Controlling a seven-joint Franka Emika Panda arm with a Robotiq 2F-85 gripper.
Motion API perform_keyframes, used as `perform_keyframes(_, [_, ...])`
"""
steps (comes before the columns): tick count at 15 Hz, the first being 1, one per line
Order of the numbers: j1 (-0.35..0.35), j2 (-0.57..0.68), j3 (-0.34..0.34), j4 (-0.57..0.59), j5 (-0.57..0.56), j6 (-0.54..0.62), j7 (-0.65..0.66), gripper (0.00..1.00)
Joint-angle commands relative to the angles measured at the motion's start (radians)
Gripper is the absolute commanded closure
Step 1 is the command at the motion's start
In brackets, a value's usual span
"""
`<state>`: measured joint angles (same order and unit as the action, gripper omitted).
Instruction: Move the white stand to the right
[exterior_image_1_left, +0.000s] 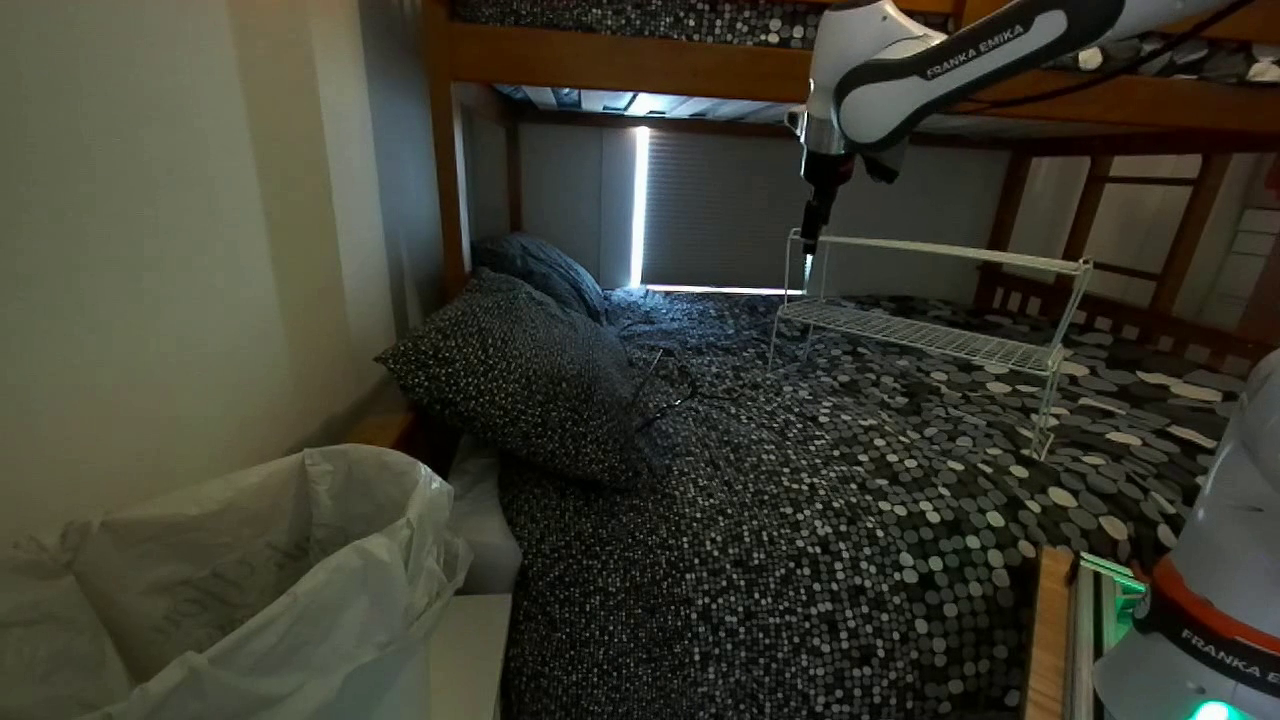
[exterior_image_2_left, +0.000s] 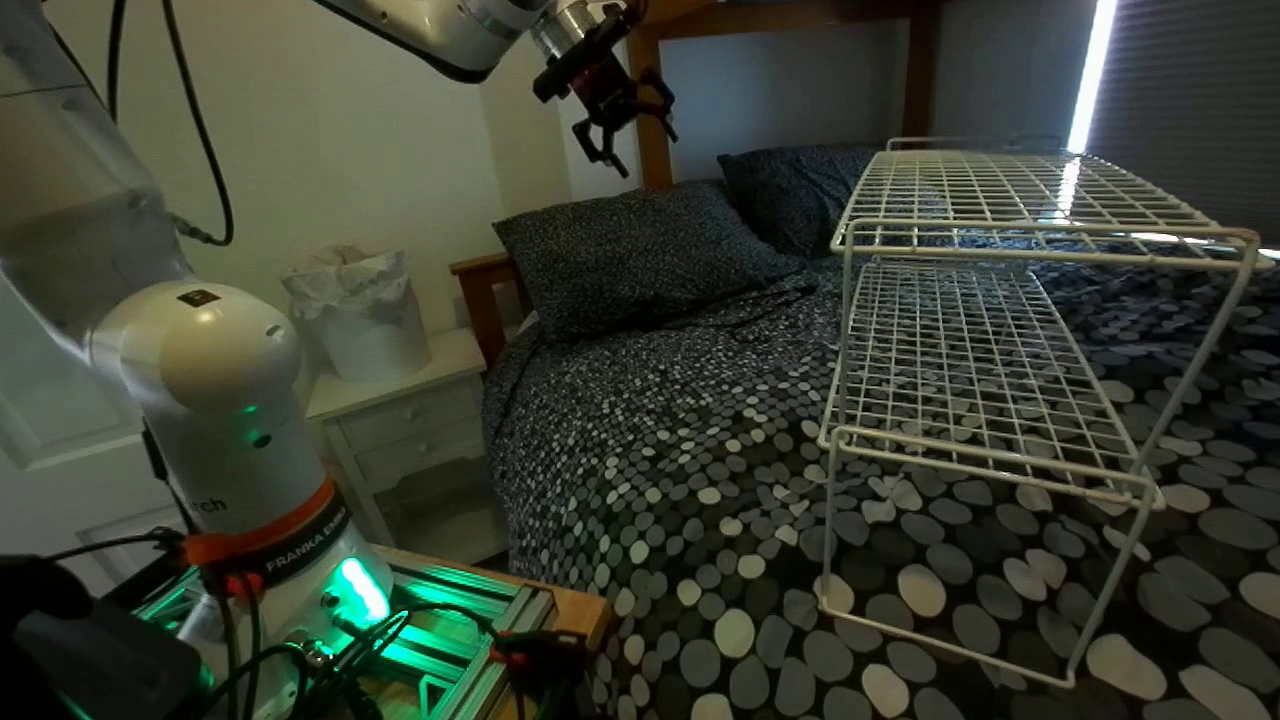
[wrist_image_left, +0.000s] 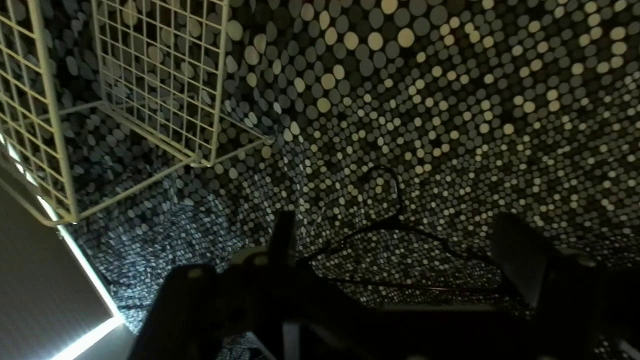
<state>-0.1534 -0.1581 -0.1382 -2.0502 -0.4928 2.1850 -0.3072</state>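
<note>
The white stand is a two-level white wire rack on the patterned bed. It stands upright in both exterior views, with its lower grid shelf (exterior_image_1_left: 930, 337) and top rail (exterior_image_2_left: 1045, 258) showing. In the wrist view part of the stand (wrist_image_left: 219, 85) is at the upper left, cut off by the frame edge. My gripper (exterior_image_2_left: 649, 155) is open and empty, in the air over the pillow side of the bed, apart from the stand. In an exterior view the gripper (exterior_image_1_left: 810, 245) overlaps the stand's far-left end. In the wrist view the fingers (wrist_image_left: 396, 219) are wide apart and dark.
A black hanger (wrist_image_left: 392, 223) lies on the bed below the gripper. Dark pillows (exterior_image_1_left: 530, 375) are at the bed's head. The wooden upper-bunk beam (exterior_image_1_left: 630, 58) runs overhead. A bin with a white bag (exterior_image_2_left: 365, 320) stands on a white nightstand (exterior_image_2_left: 420, 410). A blind (exterior_image_1_left: 720, 210) covers the window.
</note>
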Motion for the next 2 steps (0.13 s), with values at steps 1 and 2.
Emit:
perform_keyframes(1, [0.003, -0.001, -0.005, 0.001, 0.015, -0.001, -0.019, 0.0])
perform_keyframes(2, [0.004, -0.002, -0.007, 0.0, 0.02, 0.0, -0.028, 0.0])
